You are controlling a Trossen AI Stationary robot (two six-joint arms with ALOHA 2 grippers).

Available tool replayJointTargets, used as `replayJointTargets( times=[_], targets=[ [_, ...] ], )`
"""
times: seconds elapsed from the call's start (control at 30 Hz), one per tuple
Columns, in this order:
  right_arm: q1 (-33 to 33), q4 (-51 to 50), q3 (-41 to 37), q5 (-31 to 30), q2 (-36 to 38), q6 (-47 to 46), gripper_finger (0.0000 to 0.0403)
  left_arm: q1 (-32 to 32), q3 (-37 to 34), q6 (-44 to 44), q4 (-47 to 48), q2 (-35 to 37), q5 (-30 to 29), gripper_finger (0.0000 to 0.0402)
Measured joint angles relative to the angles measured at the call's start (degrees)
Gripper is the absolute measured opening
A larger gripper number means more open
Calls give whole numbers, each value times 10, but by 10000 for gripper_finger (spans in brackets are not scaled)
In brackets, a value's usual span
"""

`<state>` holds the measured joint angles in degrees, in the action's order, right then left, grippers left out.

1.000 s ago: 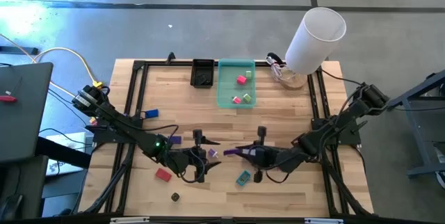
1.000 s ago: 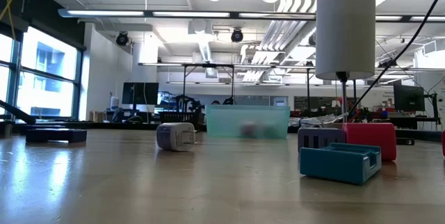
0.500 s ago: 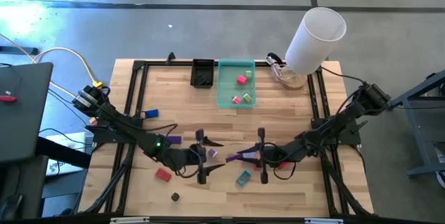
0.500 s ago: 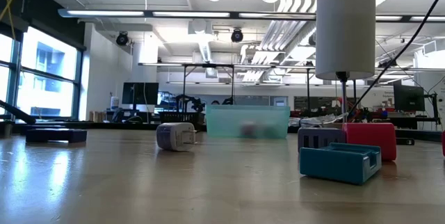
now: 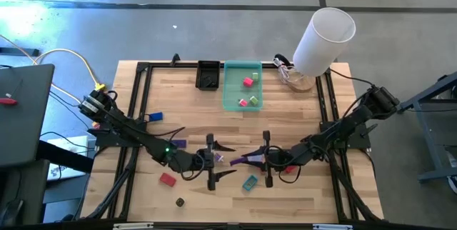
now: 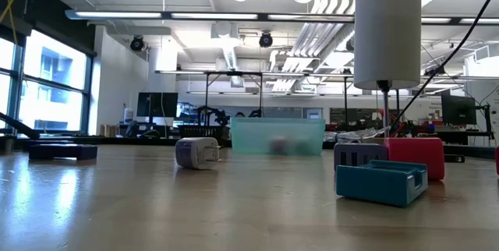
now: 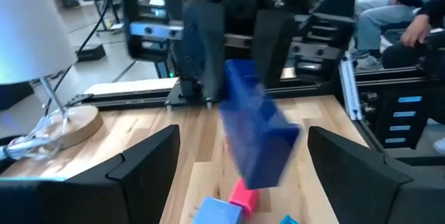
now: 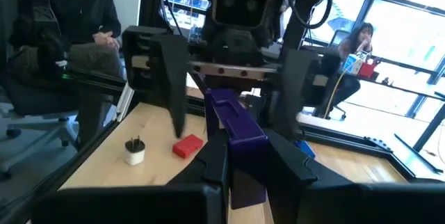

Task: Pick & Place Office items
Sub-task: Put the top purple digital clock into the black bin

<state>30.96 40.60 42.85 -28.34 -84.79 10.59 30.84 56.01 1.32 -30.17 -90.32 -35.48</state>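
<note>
We see two dark arms reaching in high over the tabletop (image 5: 285, 126), meeting near the middle front. The left hand (image 5: 213, 162) points toward the right one, fingers (image 7: 142, 165) spread wide with nothing between them. The right hand (image 5: 265, 160) faces it, fingers pressed together and pinching a purple piece (image 5: 250, 160) held out toward the left hand; the right wrist view shows this purple piece (image 8: 236, 133) clamped between the pads, with the left hand's open fingers just beyond it.

Largest first: one white cylinder (image 5: 325, 38) on a stand at the far right corner. One translucent green tray (image 5: 243, 85) at the far middle, holding four small pieces: two pink (image 5: 248, 81), two green (image 5: 253, 101). One small black tray (image 5: 208, 75) touching the green tray's left side.

Loose office items we can count on the tabletop: one blue piece (image 5: 153, 117) near the left edge, one purple piece (image 5: 179, 144) beside the left arm, one red block (image 5: 167, 179) at the front left, one teal block (image 5: 250, 183) just in front of the right hand, one red piece (image 5: 289, 168) partly hidden under the right arm, one tiny dark piece (image 5: 180, 202) near the front edge. One small whitish piece (image 5: 218, 157) sits by the left hand.
</note>
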Motion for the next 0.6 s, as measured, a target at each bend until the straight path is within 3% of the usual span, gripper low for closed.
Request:
replayJointTargets(
  times=[0.17, 0.6],
  targets=[
    [0, 0, 0, 0, 0, 0, 47, 1, 0, 4, 0, 0, 0, 263],
    [0, -23, 0, -4, 0, -3, 54, -4, 0, 19, 4, 0, 0, 93]
  ],
)
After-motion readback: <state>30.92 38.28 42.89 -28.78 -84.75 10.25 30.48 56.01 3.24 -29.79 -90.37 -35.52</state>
